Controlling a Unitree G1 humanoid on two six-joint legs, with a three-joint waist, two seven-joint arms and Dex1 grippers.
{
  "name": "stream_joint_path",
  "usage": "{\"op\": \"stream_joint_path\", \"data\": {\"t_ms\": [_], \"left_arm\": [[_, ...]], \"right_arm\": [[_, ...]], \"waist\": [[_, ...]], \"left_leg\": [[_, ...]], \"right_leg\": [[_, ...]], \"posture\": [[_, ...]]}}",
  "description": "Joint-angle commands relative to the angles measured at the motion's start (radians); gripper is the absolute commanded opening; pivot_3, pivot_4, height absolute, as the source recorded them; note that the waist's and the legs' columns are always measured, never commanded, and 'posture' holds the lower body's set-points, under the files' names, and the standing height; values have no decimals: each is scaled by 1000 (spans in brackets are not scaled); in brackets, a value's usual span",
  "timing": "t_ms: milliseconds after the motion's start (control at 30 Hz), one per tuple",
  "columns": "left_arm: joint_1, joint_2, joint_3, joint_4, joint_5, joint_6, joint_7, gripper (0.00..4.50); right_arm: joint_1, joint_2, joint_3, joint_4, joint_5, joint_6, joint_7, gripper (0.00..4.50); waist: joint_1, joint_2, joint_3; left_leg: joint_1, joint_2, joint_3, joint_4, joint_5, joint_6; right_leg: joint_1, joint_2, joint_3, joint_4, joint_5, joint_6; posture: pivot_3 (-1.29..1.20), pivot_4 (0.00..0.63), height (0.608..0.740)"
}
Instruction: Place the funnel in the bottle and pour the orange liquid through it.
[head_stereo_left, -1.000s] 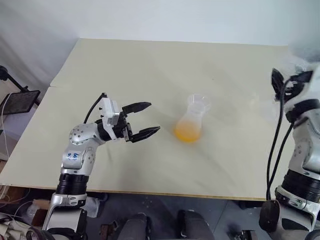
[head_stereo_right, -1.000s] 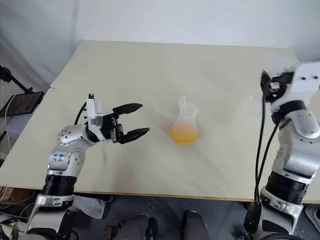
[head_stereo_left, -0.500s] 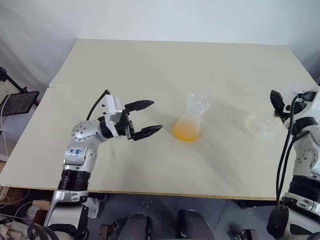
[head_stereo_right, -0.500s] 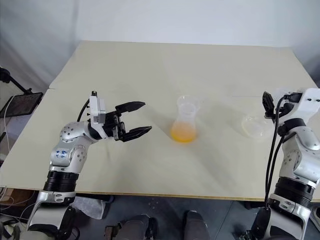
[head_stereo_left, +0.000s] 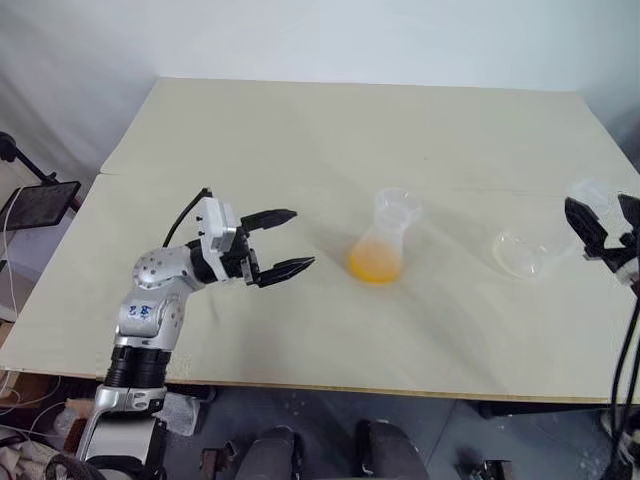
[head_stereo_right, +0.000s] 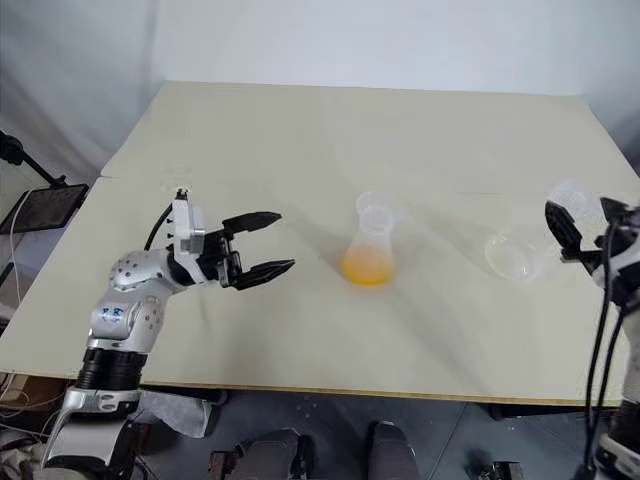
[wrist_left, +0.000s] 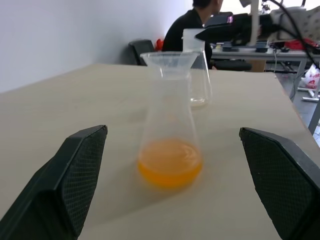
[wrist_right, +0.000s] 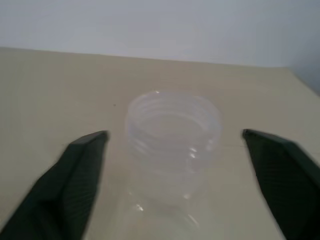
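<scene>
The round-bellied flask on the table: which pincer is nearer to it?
Right. The right pincer is open just beside the round-bellied flask; the left pincer is open far across, beyond the bottle.

bare table (head_stereo_left: 300, 140) all round, bottle (head_stereo_left: 380, 248) mid-table, round flask (head_stereo_left: 522, 252) standing well right

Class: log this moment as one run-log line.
left gripper: open, empty | right gripper: open, empty | bottle: upright, orange liquid inside | funnel: in neck

Beige table (head_stereo_left: 300, 130) with bottle (head_stereo_left: 382, 245), flask (head_stereo_left: 522, 252)
</scene>
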Motion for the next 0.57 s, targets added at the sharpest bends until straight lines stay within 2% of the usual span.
{"op": "stream_joint_path", "data": {"t_ms": [33,133,200,267,367,567], "left_arm": [[39,43,39,-30,-12,2,-18,4500],[75,83,65,-41,-36,32,-35,4500],[113,118,74,-61,-29,27,-60,4500],[152,142,79,-89,-17,19,-60,4500],[212,155,90,-129,17,-31,-37,4500],[261,194,98,-133,74,-90,-16,4500]], "right_arm": [[166,-49,-52,-58,19,-69,178,4456],[344,-45,-30,-124,32,-176,371,4456],[413,-38,7,-214,57,-234,465,4456],[437,-39,37,-301,122,-209,497,4456],[471,-45,94,-370,102,-267,569,4456],[472,-27,130,-313,75,-338,589,4456]], "waist": [[3,0,0],[8,0,0],[6,0,0],[-6,0,0],[-4,0,0],[12,-1,0]], "left_leg": [[0,0,0,0,0,0],[1,0,1,-1,0,1],[1,0,2,-1,0,1],[2,2,3,-1,-1,0],[5,3,3,-1,-1,0],[4,1,2,-1,-2,0]], "right_leg": [[0,0,1,0,0,0],[1,0,2,-2,0,0],[1,0,4,-3,0,0],[1,0,6,-3,0,0],[2,0,7,-3,0,0],[2,-2,7,-5,0,0]], "posture": [[0,150,740],[0,150,740],[0,150,740],[0,150,740],[0,150,740],[0,150,740]]}}
